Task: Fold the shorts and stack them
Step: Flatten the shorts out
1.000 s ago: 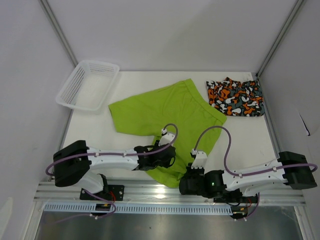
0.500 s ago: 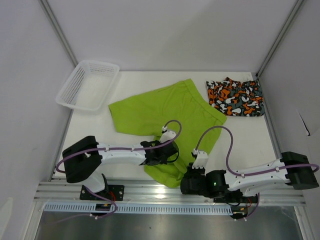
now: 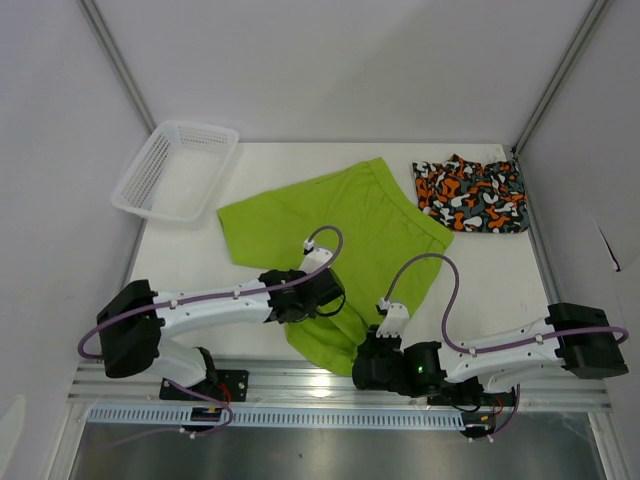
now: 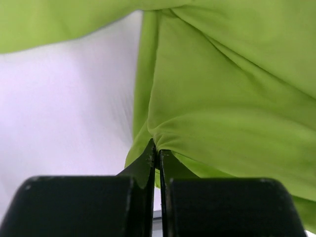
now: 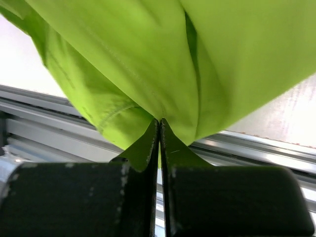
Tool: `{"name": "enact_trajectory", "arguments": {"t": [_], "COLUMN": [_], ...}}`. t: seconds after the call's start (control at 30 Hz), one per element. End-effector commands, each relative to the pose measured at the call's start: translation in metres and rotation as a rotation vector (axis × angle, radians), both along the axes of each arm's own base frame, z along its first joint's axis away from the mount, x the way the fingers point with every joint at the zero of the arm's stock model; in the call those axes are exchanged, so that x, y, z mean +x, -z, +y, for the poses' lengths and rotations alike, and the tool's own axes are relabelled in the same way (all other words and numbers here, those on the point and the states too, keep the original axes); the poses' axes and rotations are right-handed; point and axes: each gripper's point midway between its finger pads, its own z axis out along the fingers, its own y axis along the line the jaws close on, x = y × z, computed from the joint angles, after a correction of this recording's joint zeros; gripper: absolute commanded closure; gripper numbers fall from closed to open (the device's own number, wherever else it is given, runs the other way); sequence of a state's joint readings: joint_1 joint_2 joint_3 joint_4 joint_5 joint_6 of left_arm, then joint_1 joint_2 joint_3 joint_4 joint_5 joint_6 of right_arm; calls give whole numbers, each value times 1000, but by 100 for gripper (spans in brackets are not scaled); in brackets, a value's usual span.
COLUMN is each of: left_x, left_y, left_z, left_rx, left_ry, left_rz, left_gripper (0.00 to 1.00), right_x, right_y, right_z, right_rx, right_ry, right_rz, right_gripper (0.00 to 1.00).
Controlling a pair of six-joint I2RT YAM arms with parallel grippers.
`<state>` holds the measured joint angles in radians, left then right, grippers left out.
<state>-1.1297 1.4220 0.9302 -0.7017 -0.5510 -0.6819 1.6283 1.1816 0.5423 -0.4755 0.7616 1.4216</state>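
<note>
The lime green shorts lie spread across the middle of the white table, with their near edge bunched at the front. My left gripper is shut on a fold of that green cloth; in the left wrist view, its tips pinch the fabric. My right gripper is shut on the shorts' near corner, which hangs over the front rail above its closed tips. The camo shorts lie folded at the back right, away from both grippers.
A white mesh basket sits at the back left corner of the table. The aluminium rail runs along the near edge under both arm bases. Slanted frame posts stand at the back corners.
My left gripper has gone from open to shut on the green shorts and drawn back to the left with the cloth. The right gripper, still shut, has shifted slightly left.
</note>
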Motion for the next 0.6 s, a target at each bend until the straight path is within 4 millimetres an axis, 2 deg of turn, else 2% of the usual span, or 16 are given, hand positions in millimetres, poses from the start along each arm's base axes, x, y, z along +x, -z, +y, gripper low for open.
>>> {"name": "enact_trajectory", "arguments": {"t": [0.0, 0.17, 0.33, 0.4, 0.5, 0.53, 0.57], "left_x": [27, 39, 47, 47, 48, 45, 45], "left_y": [-18, -15, -12, -13, -16, -13, -13], "left_z": [48, 79, 106, 105, 92, 93, 91], "left_rx": [103, 172, 192, 168, 83, 84, 67], "left_ry": [-143, -248, -331, -334, -309, -294, -288], "left_rz": [-127, -162, -162, -167, -165, -158, -155], "left_gripper": [100, 100, 100, 100, 99, 99, 99], "right_x": [-1, -5, -9, -12, -14, -15, -14], "right_y": [4, 4, 13, 14, 15, 9, 5], "right_z": [-12, -8, -3, 2, 8, 14, 17], "right_rx": [-59, -49, -82, -85, -100, -92, -90], "right_ry": [-1, -13, -25, -33, -50, -60, -64], "right_rz": [-8, -9, -4, -4, -14, -24, -48], "right_gripper": [100, 100, 100, 100, 100, 89, 84]}}
